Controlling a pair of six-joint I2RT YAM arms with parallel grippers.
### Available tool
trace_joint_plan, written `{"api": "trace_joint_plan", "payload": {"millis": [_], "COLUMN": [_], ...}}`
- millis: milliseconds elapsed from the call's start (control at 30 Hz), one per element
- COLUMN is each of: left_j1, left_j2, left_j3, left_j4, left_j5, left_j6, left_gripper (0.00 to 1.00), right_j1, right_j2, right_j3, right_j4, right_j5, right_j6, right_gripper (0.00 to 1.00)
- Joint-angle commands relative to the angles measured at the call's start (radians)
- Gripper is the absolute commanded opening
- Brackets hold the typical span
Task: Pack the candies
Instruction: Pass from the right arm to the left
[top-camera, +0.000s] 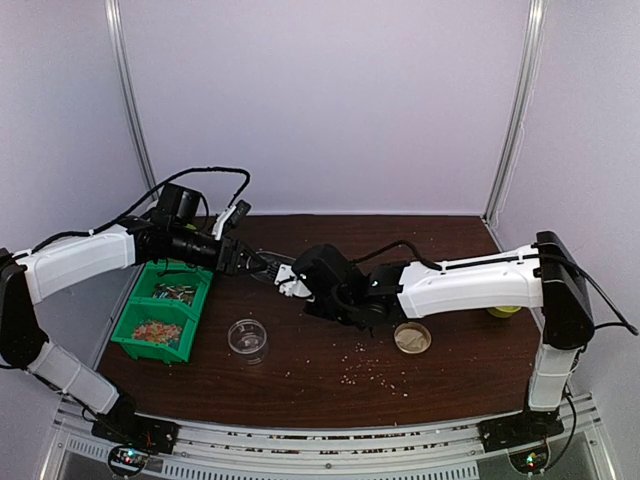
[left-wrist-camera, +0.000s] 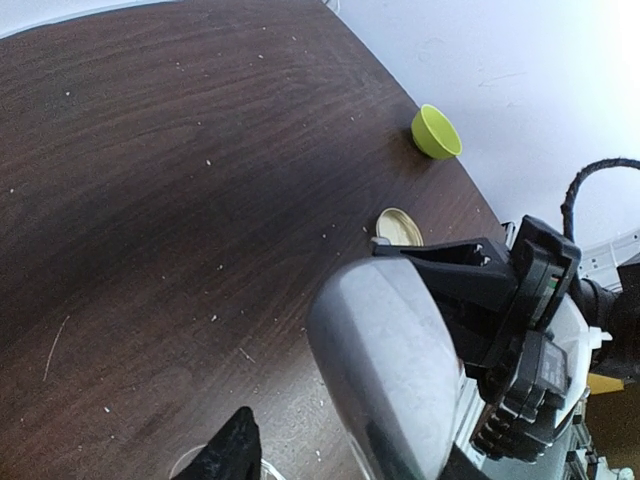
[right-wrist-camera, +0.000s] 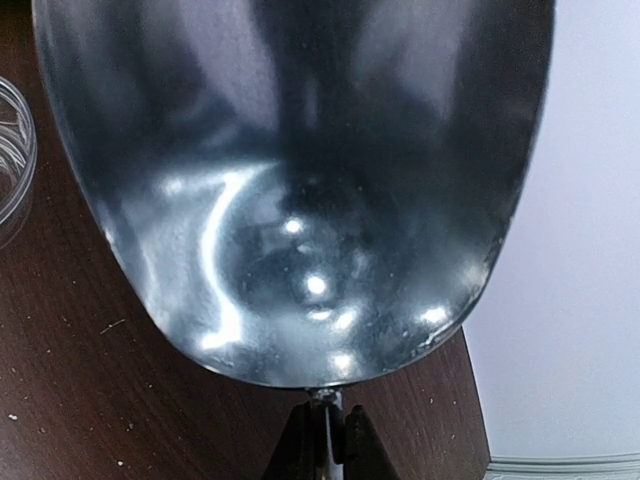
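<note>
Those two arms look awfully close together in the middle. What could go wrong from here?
The left gripper and the right gripper, which holds a metal scoop, nearly meet mid-table, so they might bump. The scoop is empty, and the candies sit in the green bin under the left arm, an awkward reach across.
</note>
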Motion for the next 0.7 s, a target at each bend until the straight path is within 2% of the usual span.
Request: {"api": "trace_joint_plan", "payload": {"millis": [0, 133, 233, 433, 667], "left_j1": [-0.004, -0.004, -0.004, -0.004, -0.004], "left_j2": [0.016, 0.023, 0.025, 0.033, 0.033], "left_j3": [0.021, 0.025, 0.026, 0.033, 0.035], "left_j4": [0.023, 0.015, 0.011, -0.002, -0.002], "left_j5": [0.030, 0.031, 0.032, 0.039, 0.046], "left_j6": [0.006, 0.009, 0.011, 0.017, 0.018], "left_gripper": [0.46, 0.34, 0.29, 0.02, 0.00], "right_j1": [0.012, 0.015, 0.017, 0.021, 0.025], "right_j2": [0.014, 0.022, 0.025, 0.023, 0.013], "right_j3": [0.038, 0.052, 0.053, 0.053, 0.048], "right_j4": [-0.009, -0.028, -0.032, -0.029, -0.019], "right_j5": [0.031, 0.031, 0.034, 0.032, 0.028], "right_j6": [-0.005, -0.006, -0.008, -0.012, -0.018], "right_gripper": [0.00, 0.00, 0.00, 0.00, 0.00]}}
